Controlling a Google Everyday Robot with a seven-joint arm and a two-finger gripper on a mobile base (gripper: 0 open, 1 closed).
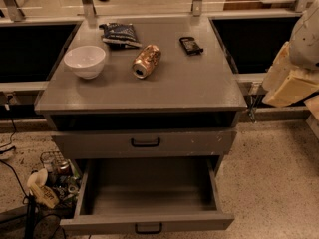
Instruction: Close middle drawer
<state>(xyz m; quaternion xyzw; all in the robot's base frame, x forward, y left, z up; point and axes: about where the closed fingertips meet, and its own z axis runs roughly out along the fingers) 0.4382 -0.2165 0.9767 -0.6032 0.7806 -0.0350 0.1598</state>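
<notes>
The middle drawer is pulled far out at the bottom of the grey cabinet. It has a low plain front panel with a small black bar handle and a bare grey box. Above it sits a taller-fronted grey drawer with white scuff specks, pushed in. White and beige parts of my arm show at the right edge, beside the cabinet top and well above the open drawer. My gripper itself is in view.
On the cabinet top lie a white bowl, a tipped can, a dark snack bag and a small black object. Cables and clutter lie on the floor at the left. Speckled floor spreads to the right.
</notes>
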